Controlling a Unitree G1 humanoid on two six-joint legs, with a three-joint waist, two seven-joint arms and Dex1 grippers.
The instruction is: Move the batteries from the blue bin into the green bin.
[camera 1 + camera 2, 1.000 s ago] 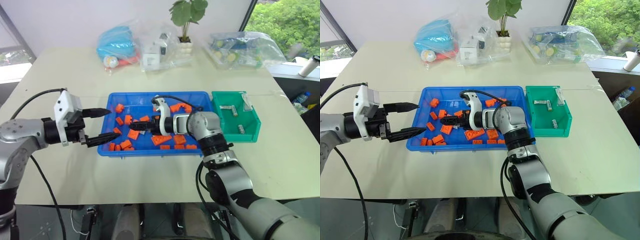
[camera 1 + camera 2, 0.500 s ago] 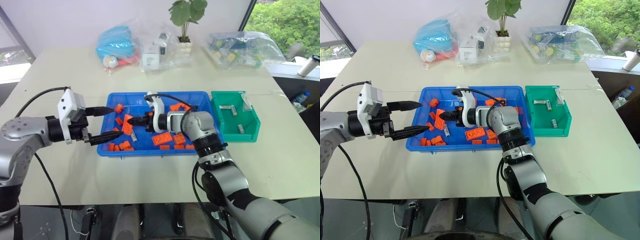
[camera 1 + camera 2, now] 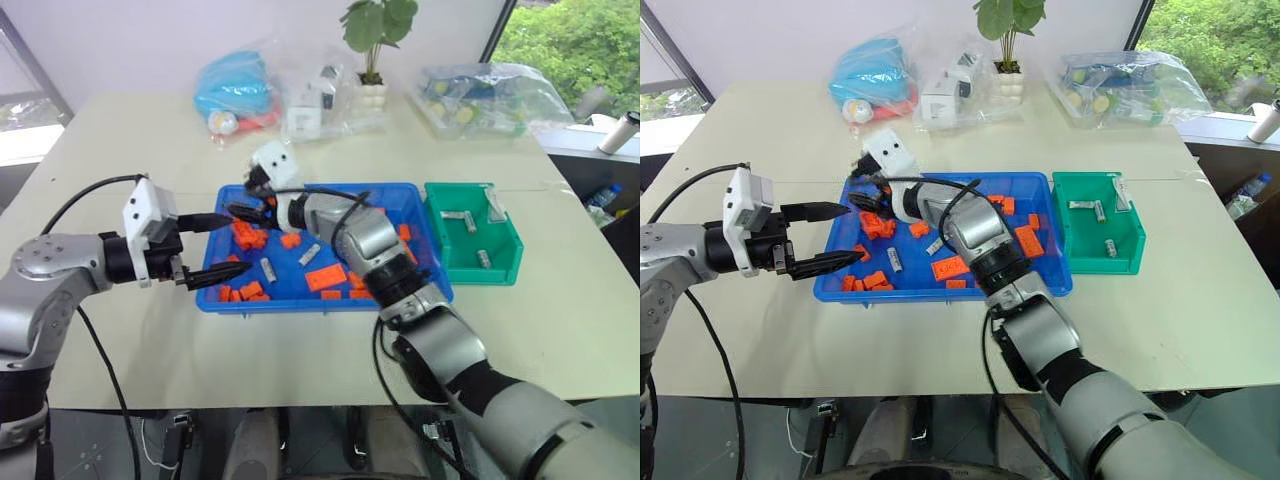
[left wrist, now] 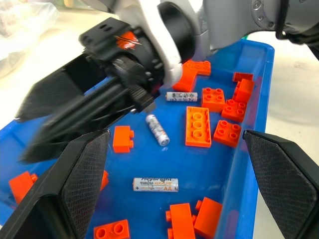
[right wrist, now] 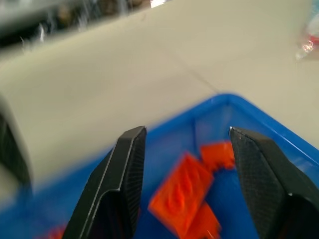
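**Battery Handling and Bin Contents**

The small silver-white cylindrical batteries look light, rigid and smooth (likely to roll); grip across the barrel at mid-length. Three lie loose in the large shallow blue plastic bin among orange plastic blocks. The smaller green plastic bin on the table holds several batteries. The right hand is apart and empty over the blue bin's far left corner; the left hand is apart at its left rim.
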